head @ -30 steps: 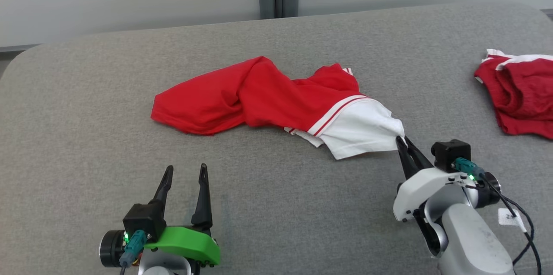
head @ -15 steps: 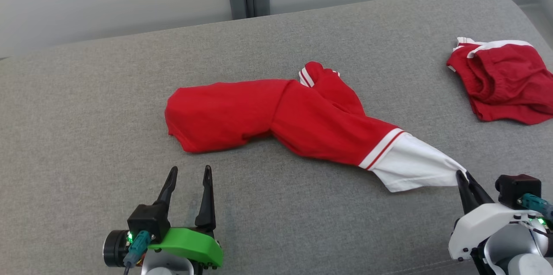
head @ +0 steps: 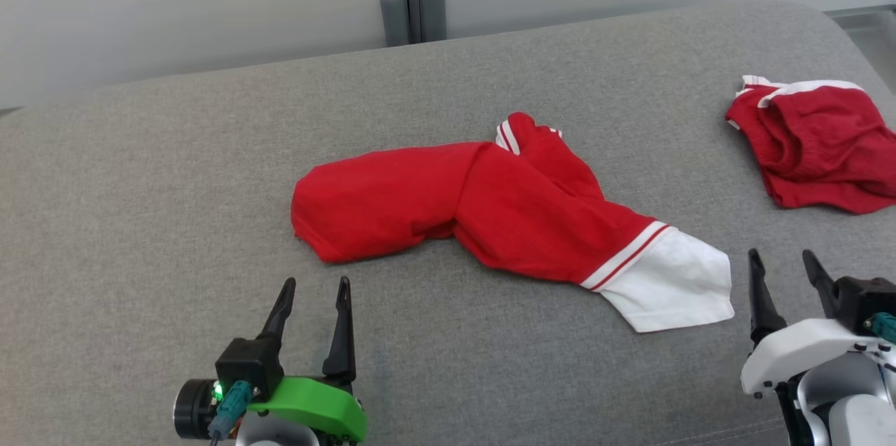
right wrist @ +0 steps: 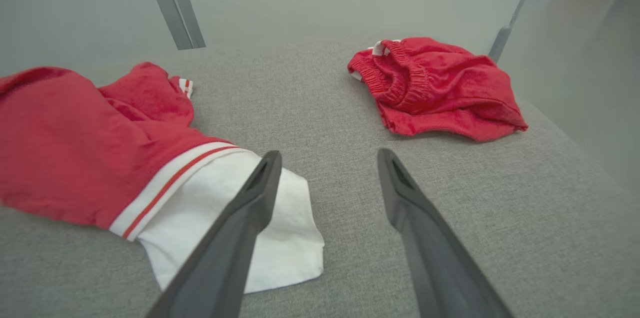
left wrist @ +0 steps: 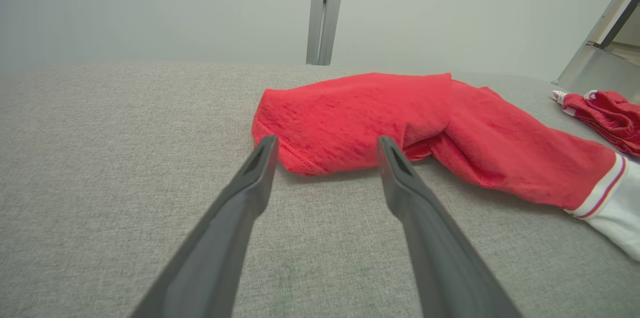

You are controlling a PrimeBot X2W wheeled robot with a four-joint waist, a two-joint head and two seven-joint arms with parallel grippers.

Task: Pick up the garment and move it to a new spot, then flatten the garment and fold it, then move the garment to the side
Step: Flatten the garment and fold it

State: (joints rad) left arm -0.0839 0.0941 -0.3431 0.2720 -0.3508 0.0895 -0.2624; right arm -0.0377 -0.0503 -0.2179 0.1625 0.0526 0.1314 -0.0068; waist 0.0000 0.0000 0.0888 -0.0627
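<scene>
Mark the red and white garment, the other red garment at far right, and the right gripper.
red and white garment [head: 504,208], head view, on its red middle section.
other red garment [head: 819,145], head view, on its crumpled red middle.
right gripper [head: 780,255], head view, midway between its open fingers' tips.

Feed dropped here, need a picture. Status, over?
Left gripper open, right gripper open, both empty. Garment crumpled on grey surface, not yet flattened. Second red garment at right, apart.

Two red garments [head: 490,208] [head: 815,145], two pairs of jaws, one grey surface [head: 140,222].
</scene>
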